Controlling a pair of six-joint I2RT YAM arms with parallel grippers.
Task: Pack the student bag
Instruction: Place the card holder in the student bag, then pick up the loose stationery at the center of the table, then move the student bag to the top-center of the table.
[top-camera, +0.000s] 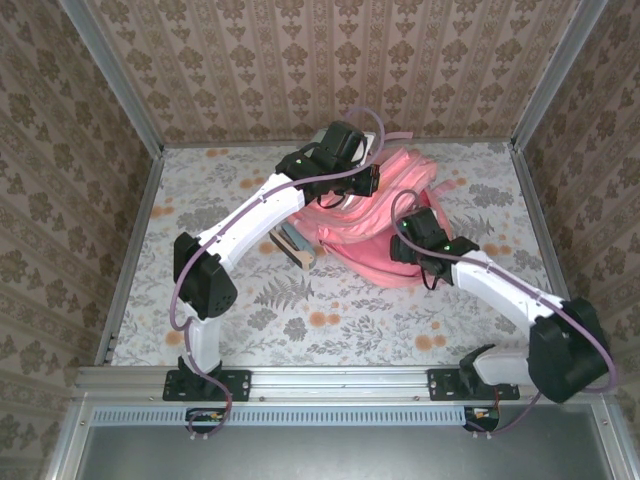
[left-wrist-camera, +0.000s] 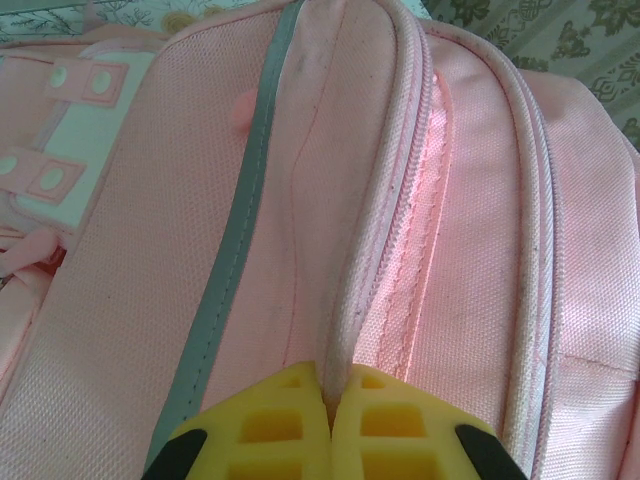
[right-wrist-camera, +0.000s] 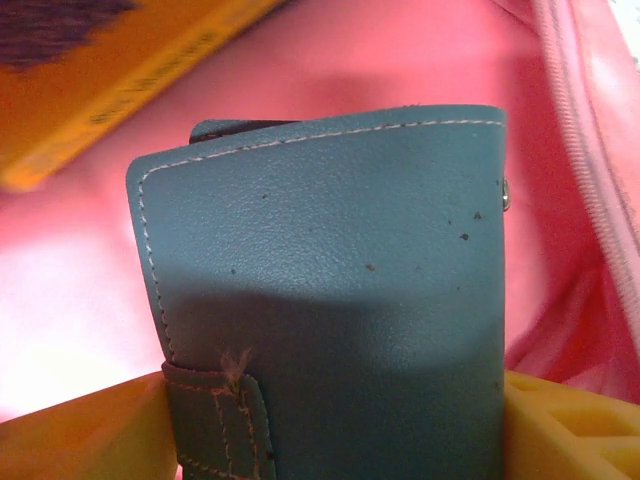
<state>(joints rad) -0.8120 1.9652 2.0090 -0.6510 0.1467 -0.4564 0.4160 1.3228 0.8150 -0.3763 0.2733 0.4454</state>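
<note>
Bag: the student bag (top-camera: 365, 228) is the big pink lump lying on the table, toward the back and a bit right of centre, with both arms reaching onto it

Bag outside: the left wrist view gives you pink woven fabric, a grey reflective strip (left-wrist-camera: 235, 250) running lengthways, a zipper (left-wrist-camera: 420, 200) next to a raised piped seam, and white patches (left-wrist-camera: 60, 130) with pink tabs over at the left edge

Left gripper: the left gripper (left-wrist-camera: 330, 395) is pinched tight on that piped seam, yellow fingers pressed together with only the fabric ridge between them

Left arm: runs diagonally from the near-left base up to the far end of the bag

Bag inside: the right wrist view is glowing pink lining all round, with what looks like zipper tape down the right edge

Wallet: a blue wallet (right-wrist-camera: 330, 250), teal-ish leather with white stitching, has a strap tab low on the left and a small metal stud on its right edge

Right gripper: the right gripper (right-wrist-camera: 330, 440) is clamped on the blue wallet, jaws set fairly wide, one yellow finger on each side of it

Book: a yellow book (right-wrist-camera: 100, 70) sits against the pink lining behind the wallet, upper left; the print on its edge is too blurry to read

Beside the bag: a flat item (top-camera: 295, 245), grey-blue on top with a tan edge, sits just off the bag's left side near the left arm; honestly can't tell what it is

Table: the table (top-camera: 300, 320) has a floral print, with patterned wallpaper walls around it
</note>
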